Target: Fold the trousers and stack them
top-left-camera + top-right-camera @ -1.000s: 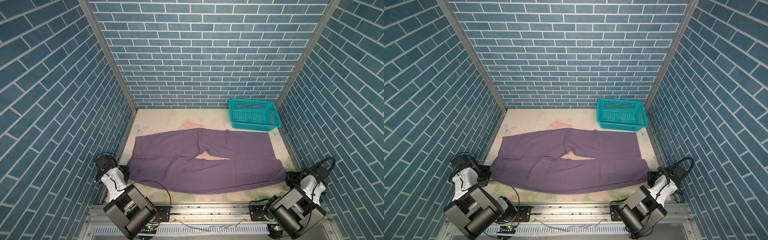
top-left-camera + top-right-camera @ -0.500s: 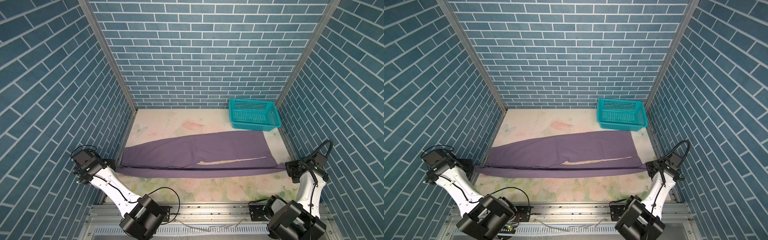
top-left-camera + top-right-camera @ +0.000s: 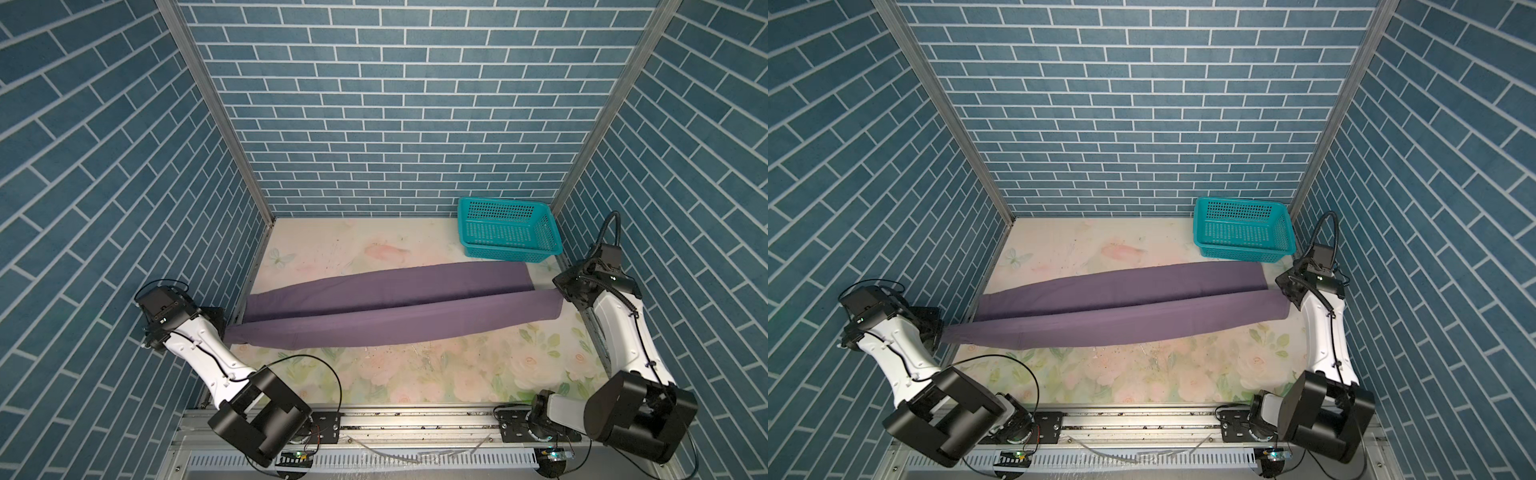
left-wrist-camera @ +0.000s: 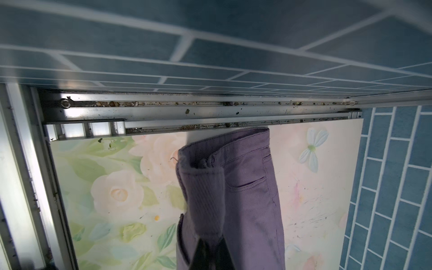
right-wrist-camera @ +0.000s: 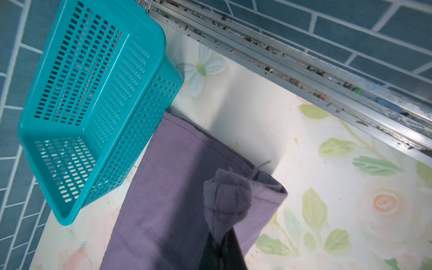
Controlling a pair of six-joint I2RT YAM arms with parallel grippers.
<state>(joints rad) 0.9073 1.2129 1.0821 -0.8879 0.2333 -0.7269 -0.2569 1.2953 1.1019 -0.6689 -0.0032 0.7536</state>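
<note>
Blue brick walls [image 3: 374, 124] close in three sides of the table [image 3: 415, 374], whose top is printed with pale flowers.

The trousers [image 3: 395, 299] stretch across nearly the table's whole width at mid-depth, waist to the left and hems to the right. The far leg lies flat on the table. The near leg runs alongside it and overlaps its near edge, pulled taut between the two ends and lifted at each. At the left the waist reaches past the table's edge.

The left arm [image 3: 199, 353] leans in from the front left corner and the right arm [image 3: 619, 332] from the front right, each bent toward its own end of the trousers.

The basket [image 3: 509, 228], teal mesh, sits in the far right corner. In the right wrist view a corner of the far leg's hem meets its near wall.

The left gripper [image 4: 210, 247] is clamped on a bunch of waistband; the left wrist view shows a pocket seam and a belt loop just beyond the pinched cloth. The right gripper [image 5: 222, 247] is clamped on a bunched hem of the near leg, held clear of the table just beside the flat far hem.
</note>
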